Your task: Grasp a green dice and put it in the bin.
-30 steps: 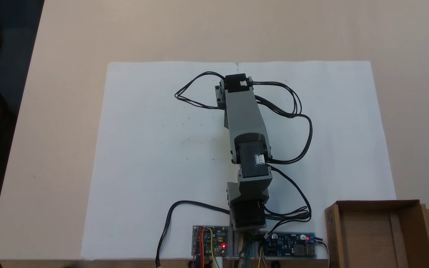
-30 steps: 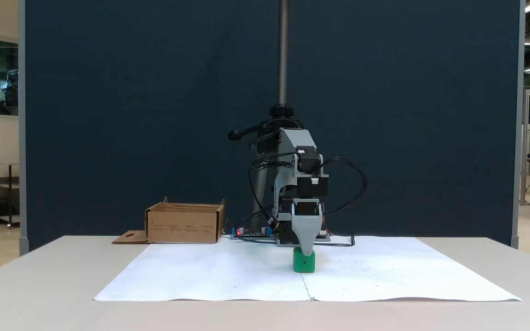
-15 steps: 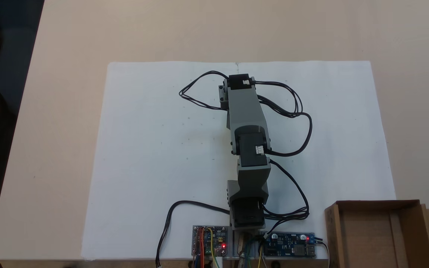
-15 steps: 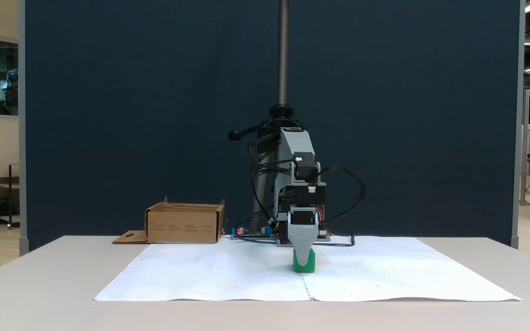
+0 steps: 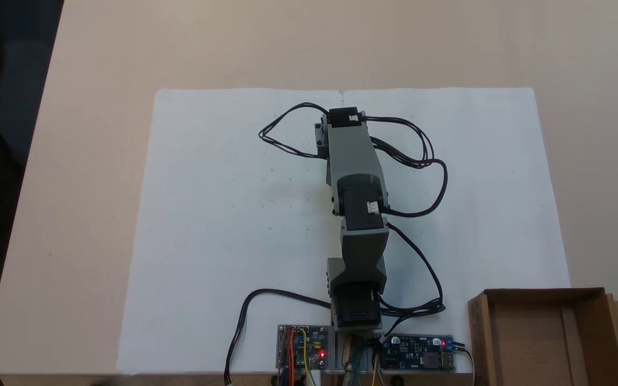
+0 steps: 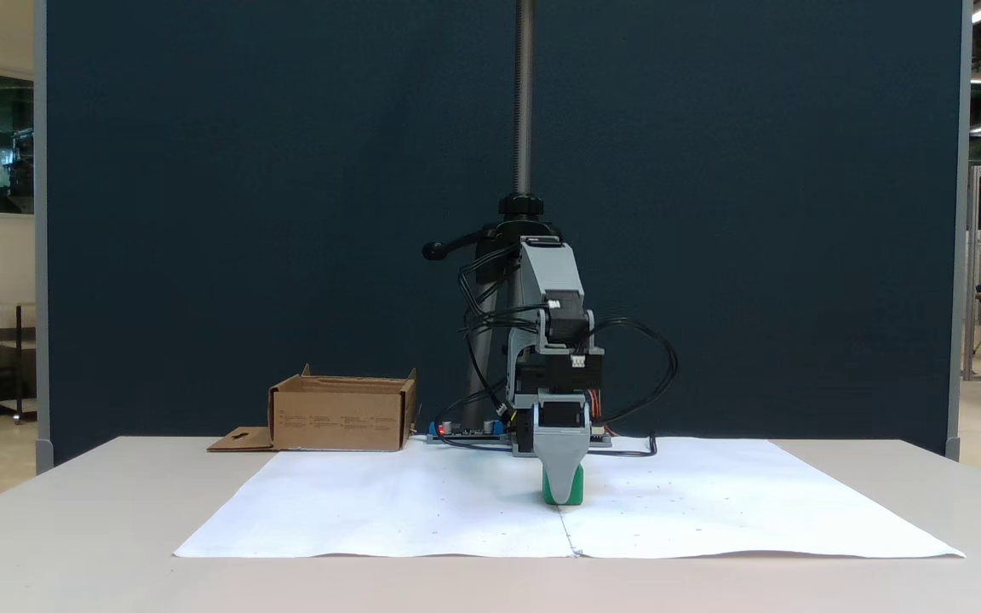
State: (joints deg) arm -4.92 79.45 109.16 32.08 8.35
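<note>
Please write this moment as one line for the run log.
phase: reaching | end effector: low over green dice, state unclear | dice: on paper | bin: no dice seen inside

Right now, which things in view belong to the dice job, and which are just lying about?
Job:
- green dice, on the paper, partly behind the gripper
- bin, cardboard, by the arm's base

Lying about:
- white paper sheet
- circuit boards
- black cables

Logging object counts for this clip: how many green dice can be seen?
1. The green dice sits on the white paper mid-table in a fixed view, partly covered by the gripper lowered over it. From above, the arm hides it. The cardboard box looks empty.
</note>
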